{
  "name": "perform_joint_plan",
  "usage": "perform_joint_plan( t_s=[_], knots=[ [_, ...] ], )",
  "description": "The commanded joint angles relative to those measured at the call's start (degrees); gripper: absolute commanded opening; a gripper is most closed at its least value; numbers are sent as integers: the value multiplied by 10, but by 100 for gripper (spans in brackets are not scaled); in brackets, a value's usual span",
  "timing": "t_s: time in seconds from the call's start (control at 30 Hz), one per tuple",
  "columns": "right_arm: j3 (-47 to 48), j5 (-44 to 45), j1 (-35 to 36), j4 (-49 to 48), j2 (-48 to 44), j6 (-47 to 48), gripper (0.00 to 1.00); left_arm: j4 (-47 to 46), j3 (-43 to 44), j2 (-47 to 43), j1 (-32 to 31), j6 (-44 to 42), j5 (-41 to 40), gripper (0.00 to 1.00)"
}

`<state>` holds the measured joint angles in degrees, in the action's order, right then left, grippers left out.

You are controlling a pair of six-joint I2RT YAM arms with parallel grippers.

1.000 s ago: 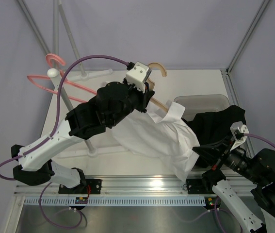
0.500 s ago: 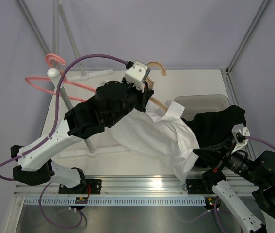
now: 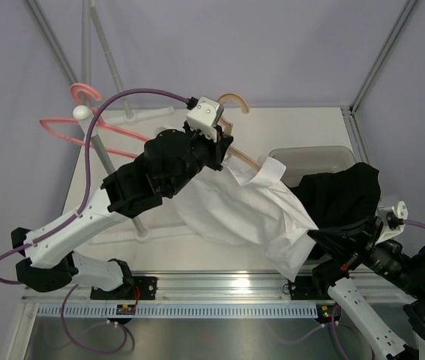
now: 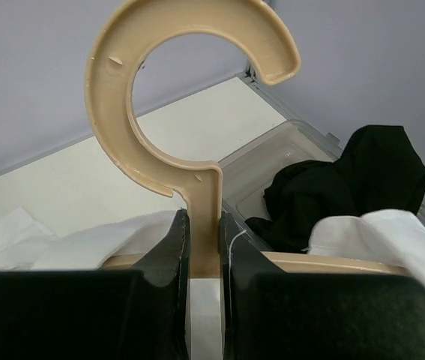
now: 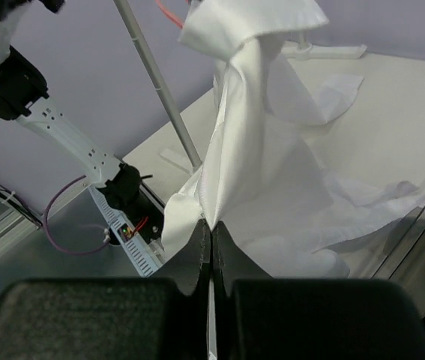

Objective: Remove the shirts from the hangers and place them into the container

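white shirt: draped on the tan hanger, pulled down toward your right arm, just beside the container.
black shirt: heaped over the container's right rim (part hangs outside).
left gripper: your arm reaches up over the table, fingers clamped on the hanger's neck under the hook.
right gripper: high above the table near its base, fingers pinched on a fold of the white shirt.

White collared shirt is hanging off my pale tan hanger; black fabric shirt is draping over the clear plastic bin.
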<state>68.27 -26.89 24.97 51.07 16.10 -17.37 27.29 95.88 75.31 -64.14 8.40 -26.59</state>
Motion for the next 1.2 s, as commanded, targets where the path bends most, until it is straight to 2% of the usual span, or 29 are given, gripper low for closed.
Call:
perform_joint_plan(
  t_s=[0.0,0.13,0.2,0.33,0.47,0.63,0.73,0.8,0.83,0.93,1.17],
  knots=[
    [75,14,2,0,19,30,0,-154,-31,-38,57,-9,-22,0],
    [143,89,2,16,-3,66,0,-189,1,-31,100,16,28,0],
    [151,107,2,11,-25,72,0,-175,66,-12,110,14,39,0],
    [117,181,2,-5,-114,64,0,-138,166,39,118,18,75,0],
    [60,223,2,-1,-157,48,0,-111,235,69,120,35,109,0],
    [10,297,2,-15,-224,3,0,-100,238,67,121,53,136,0],
    [-14,319,3,-21,-209,-29,0,-104,216,47,122,92,196,0],
    [-46,302,3,-42,-195,-44,0,-115,184,27,121,121,234,0],
    [-52,286,3,-57,-166,-57,0,-127,167,19,122,151,286,0],
    [-74,225,3,-93,-94,-84,0,-176,111,-6,121,195,350,0],
    [-162,224,2,-160,-69,-137,0,-176,142,-18,122,188,336,0]
  ],
)
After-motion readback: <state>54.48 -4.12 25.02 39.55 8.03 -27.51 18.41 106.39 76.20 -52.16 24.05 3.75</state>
